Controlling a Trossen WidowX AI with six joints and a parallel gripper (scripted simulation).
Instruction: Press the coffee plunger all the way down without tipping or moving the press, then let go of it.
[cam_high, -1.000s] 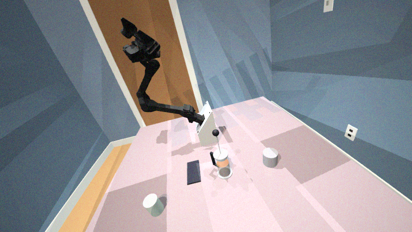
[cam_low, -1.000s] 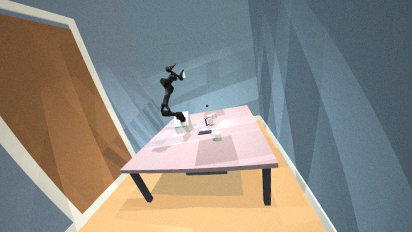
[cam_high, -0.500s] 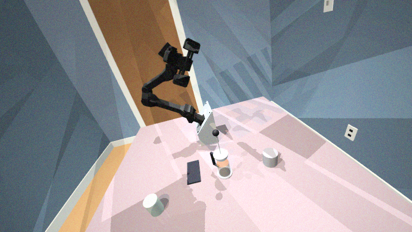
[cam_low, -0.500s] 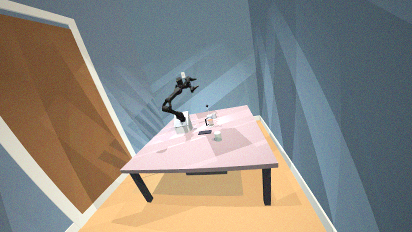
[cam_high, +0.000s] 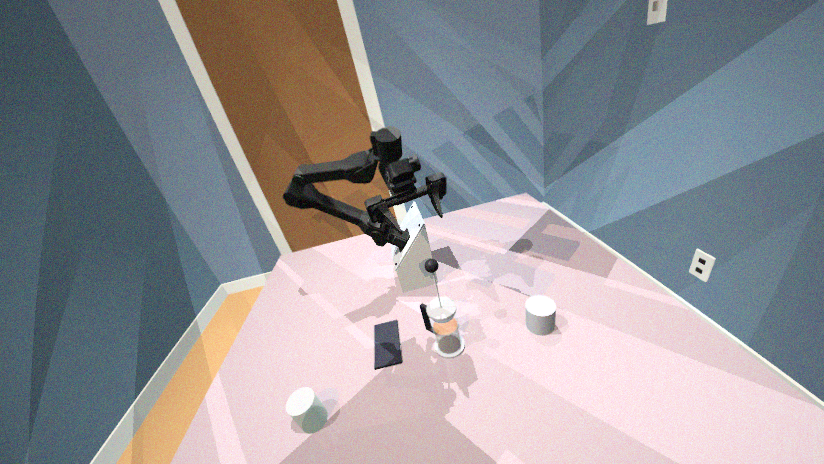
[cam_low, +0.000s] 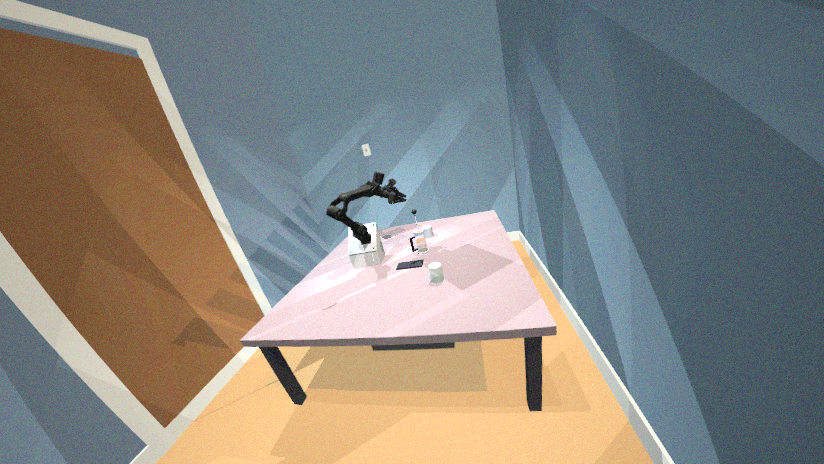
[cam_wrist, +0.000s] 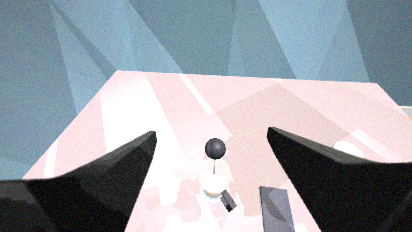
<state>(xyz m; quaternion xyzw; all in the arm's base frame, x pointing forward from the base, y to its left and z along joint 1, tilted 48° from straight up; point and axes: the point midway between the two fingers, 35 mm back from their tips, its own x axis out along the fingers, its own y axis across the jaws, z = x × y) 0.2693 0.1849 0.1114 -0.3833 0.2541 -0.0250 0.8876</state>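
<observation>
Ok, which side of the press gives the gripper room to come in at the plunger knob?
Crowded on one side: the dark flat slab lies beside the press, by its handle. Roomier: the bare stretch toward the grey cup, and the strip toward the white cup. Above the knob nothing intrudes; the open gripper already frames it.

The matte black jointed robot arm is showing chunky, boxy links with rounded joint housings, and is sitting on a pale grey wedge-shaped base block. Its black parallel-jaw gripper is carrying 2 dark tapered fingers narrowing to pointed tips.
</observation>
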